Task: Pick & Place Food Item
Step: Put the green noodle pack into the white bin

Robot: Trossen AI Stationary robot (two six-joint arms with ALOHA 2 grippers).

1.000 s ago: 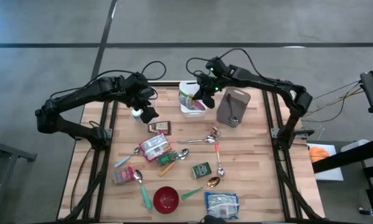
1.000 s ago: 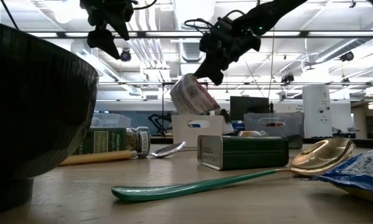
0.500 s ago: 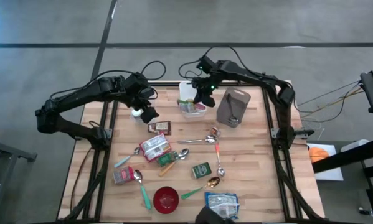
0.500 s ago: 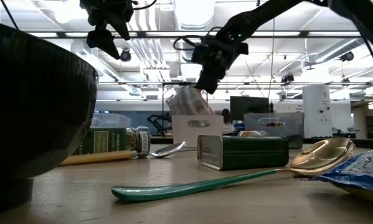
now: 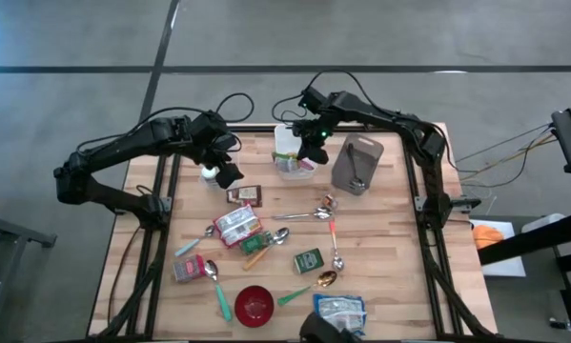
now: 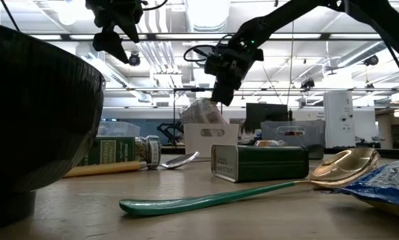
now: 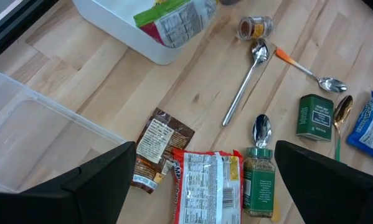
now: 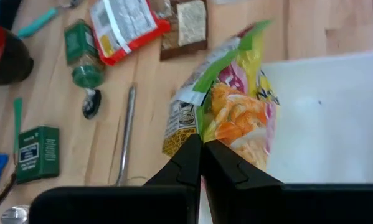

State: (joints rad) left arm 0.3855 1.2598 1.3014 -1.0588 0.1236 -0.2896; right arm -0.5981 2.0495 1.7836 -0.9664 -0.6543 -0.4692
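A green, yellow and pink food packet [image 8: 236, 112] hangs in my shut right gripper [image 8: 202, 149] over the white bin [image 8: 317, 112] at the table's far middle. In the low view the packet [image 6: 199, 112] hangs under the gripper [image 6: 220, 93], its lower end at the rim of the bin [image 6: 211, 139]. My left gripper [image 5: 226, 176] hovers open to the left of the bin [image 5: 283, 168], holding nothing. My right gripper pinches the packet's upper end [image 8: 206, 134] between its two fingers, slanting down from above. The packet hangs tilted below the fingers, and its lower end [image 6: 198, 121] dips into the white bin. Whether it rests on the bin's floor is hidden by the bin wall.
A grey holder [image 5: 356, 162] stands right of the bin. Toward the near side lie a brown sachet [image 7: 156, 146], a red-and-white packet [image 7: 206, 180], a spice jar [image 7: 258, 180], a green tin [image 5: 308, 259], spoons [image 7: 245, 81], a red bowl [image 5: 254, 305] and a blue packet [image 5: 339, 310]. A clear container [image 7: 37, 130] sits far left.
My right gripper has sunk toward the white bin and shifted a little toward the table's far left, tipping to point more steeply down. It stays shut. The packet has come down with it, from clear above the bin to dipping into it.
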